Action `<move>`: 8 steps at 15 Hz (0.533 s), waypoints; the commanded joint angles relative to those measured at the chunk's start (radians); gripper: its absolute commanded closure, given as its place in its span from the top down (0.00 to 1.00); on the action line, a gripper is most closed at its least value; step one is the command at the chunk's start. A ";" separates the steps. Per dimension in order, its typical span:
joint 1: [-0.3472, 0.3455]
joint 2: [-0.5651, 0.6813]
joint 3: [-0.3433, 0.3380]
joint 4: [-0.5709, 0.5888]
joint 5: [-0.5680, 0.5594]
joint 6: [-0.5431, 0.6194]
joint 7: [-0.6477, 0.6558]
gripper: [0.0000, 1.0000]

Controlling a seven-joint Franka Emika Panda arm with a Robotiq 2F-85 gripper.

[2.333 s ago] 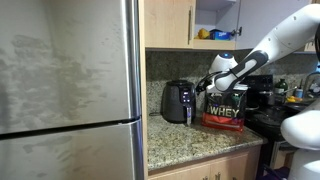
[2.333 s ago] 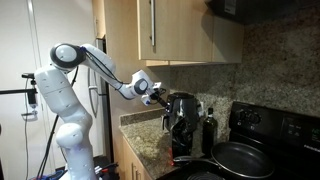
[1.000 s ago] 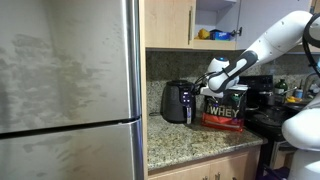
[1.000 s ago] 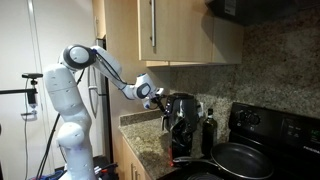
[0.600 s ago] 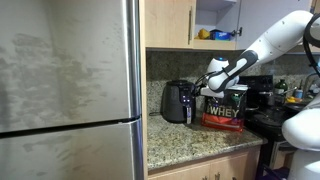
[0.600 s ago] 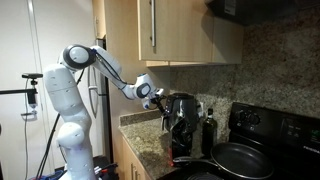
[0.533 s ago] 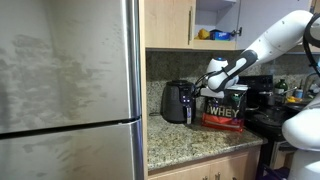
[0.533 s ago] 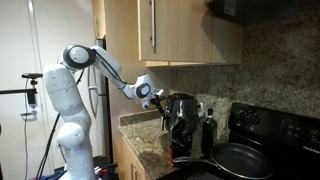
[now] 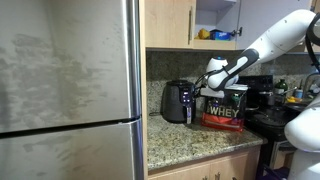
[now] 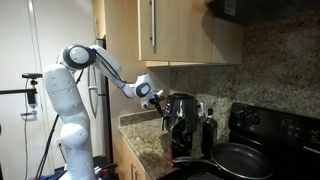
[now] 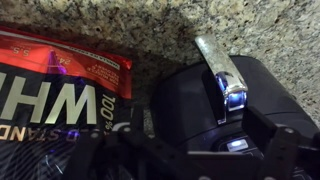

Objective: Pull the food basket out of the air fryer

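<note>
White arm outstretched toward air fryer

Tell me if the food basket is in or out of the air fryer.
In. In an exterior view the food basket sits flush within the air fryer, only its handle sticking out.

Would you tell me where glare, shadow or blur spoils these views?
Wrist view: the chrome strip on the fryer glares, and the near foreground is dark and soft. In an exterior view the fridge door shows streaky reflections; in both exterior views the fryer is a shadowed black mass.
</note>
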 commanded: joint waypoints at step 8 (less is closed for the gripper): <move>0.044 0.004 -0.043 -0.001 -0.042 0.061 0.093 1.00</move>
